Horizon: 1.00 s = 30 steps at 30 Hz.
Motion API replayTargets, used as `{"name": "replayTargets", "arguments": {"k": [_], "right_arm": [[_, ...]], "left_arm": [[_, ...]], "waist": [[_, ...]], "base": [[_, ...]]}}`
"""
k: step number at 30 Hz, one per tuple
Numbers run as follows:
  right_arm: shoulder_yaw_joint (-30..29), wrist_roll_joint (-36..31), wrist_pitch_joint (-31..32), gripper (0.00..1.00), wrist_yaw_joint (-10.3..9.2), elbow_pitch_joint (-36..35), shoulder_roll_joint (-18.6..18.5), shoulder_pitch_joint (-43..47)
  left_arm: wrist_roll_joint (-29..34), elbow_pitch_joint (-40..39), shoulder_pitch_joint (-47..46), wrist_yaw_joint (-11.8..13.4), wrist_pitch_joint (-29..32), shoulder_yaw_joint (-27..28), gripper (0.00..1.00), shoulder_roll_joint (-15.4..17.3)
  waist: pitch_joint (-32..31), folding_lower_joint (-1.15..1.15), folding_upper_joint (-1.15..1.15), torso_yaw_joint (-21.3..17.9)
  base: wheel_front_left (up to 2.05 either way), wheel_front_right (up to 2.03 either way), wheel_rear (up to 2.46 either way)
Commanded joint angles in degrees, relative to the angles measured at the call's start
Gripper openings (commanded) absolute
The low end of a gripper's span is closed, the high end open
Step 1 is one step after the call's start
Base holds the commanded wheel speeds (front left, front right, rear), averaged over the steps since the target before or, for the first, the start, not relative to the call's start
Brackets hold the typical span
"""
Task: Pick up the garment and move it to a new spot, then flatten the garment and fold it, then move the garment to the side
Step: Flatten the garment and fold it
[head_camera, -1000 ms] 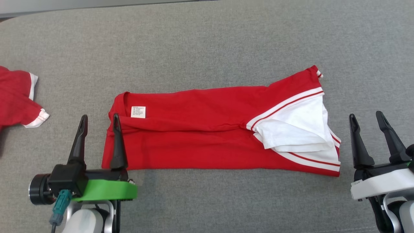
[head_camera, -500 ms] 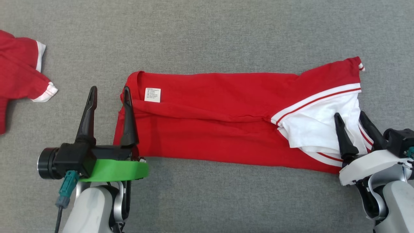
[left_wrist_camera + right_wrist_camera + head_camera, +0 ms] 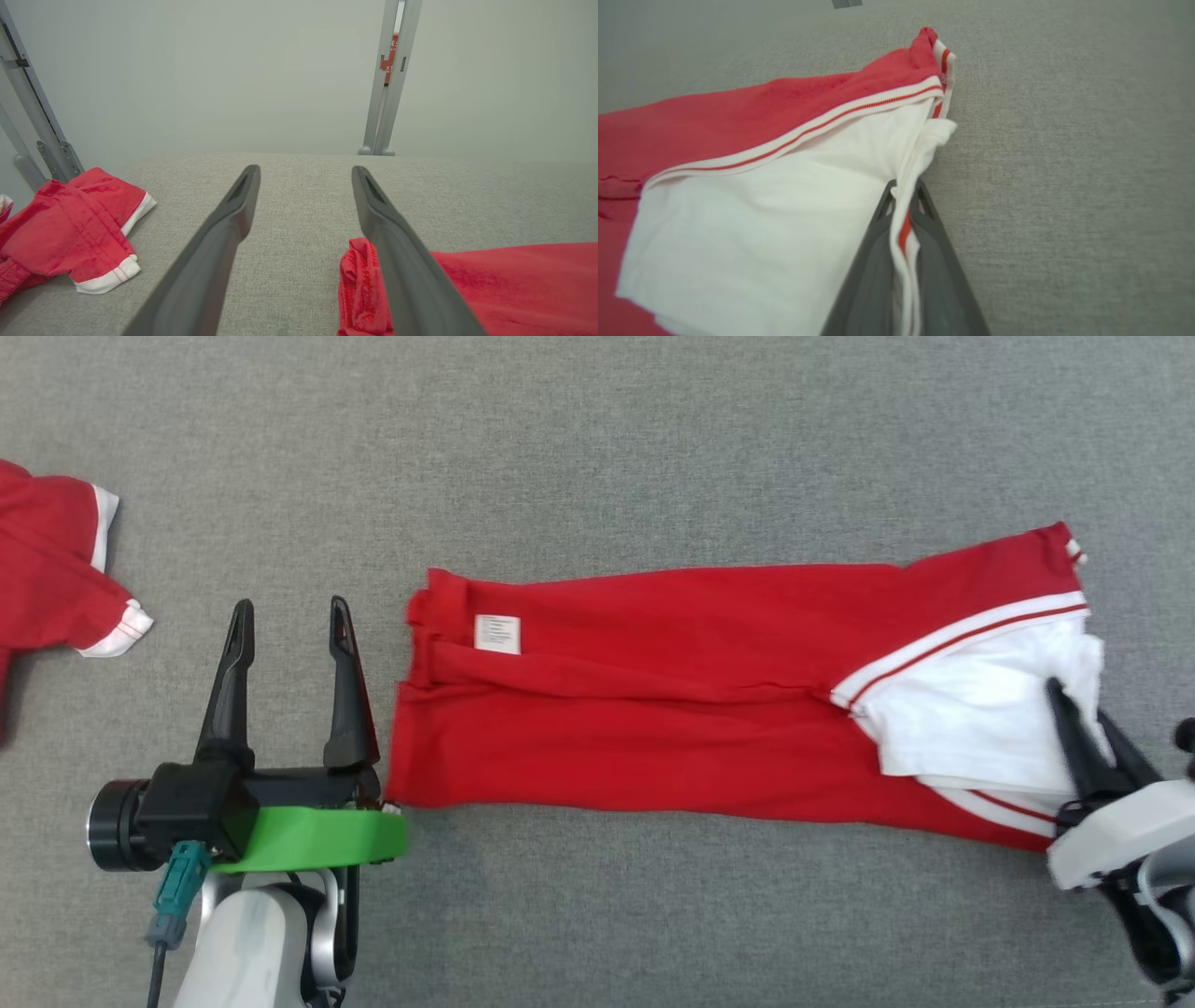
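Garment [image 3: 653,728], soft, limp, light, lies long-folded on table [image 3: 597,448]. Right gripper [image 3: 1078,705] jaws pinch its white hem; left gripper [image 3: 291,603] jaws spread, empty, beside label end. Take hold there.

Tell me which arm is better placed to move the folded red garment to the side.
Right, probably. The right tool is shut on the garment at its white edge; the left tool stands open beside the collar end, gripping nothing.
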Motion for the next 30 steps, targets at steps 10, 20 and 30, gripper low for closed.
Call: {"name": "replayTargets", "arguments": {"k": [10, 20, 30], "right_arm": [[-9.2, -0.2, 4.3, 0.0, -0.11, -4.8, -6.6, 1.5], [8.5, -1.5, 16.9, 0.0, -0.08, -19.7, -1.7, -7.8], [26.6, 1.2, 14.5, 0.0, -0.07, -8.9, 13.4, -14.3]], "left_arm": [[1.1, 0.9, 1.6, -1.5, -0.2, 1.0, 1.0, -0.8], [1.6, 1.8, 1.7, -2.4, -0.1, 1.1, 1.0, -1.7], [1.7, 3.4, 0.5, -3.3, -0.1, -0.2, 1.0, -2.7]], "waist": [[-3.0, 0.0, 0.0, -1.3], [-4.9, 0.0, 0.0, -0.7], [-4.9, 0.0, 0.0, 2.3]], "base": [[0.0, 0.0, 0.0], [0.0, 0.0, 0.0], [0.0, 0.0, 0.0]]}}
